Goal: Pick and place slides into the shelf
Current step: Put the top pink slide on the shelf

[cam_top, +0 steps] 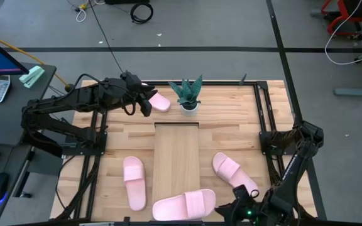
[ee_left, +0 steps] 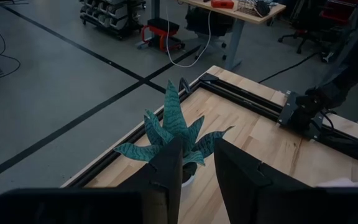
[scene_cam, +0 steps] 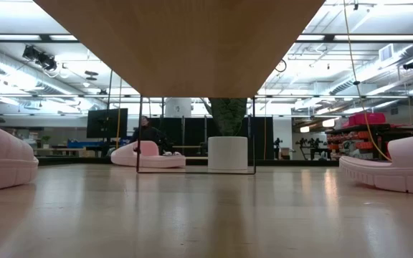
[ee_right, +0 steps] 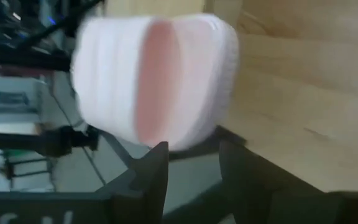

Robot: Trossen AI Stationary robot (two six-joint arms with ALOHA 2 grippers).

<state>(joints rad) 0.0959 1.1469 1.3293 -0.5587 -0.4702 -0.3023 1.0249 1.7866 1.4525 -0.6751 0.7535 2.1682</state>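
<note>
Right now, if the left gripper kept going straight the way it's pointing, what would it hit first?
Most likely the small potted plant with striped teal-green leaves in a white pot, which sits directly ahead of the left gripper in the left wrist view. Depth is unclear, so the gripper might pass just over its leaves.

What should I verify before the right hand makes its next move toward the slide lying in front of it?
1. Right hand open: ok, a gap shows between its fingers.
2. Front slide lined up with it: ok, but not yet between the fingers.
3. Shelf top free: no, a slide lies on it.
4. Left hand out of the way: ok, it is at the far end, beside the far slide and the potted plant.
5. Left hand empty: ok, open.
6. Grip depth on the front slide: cannot tell.
</note>
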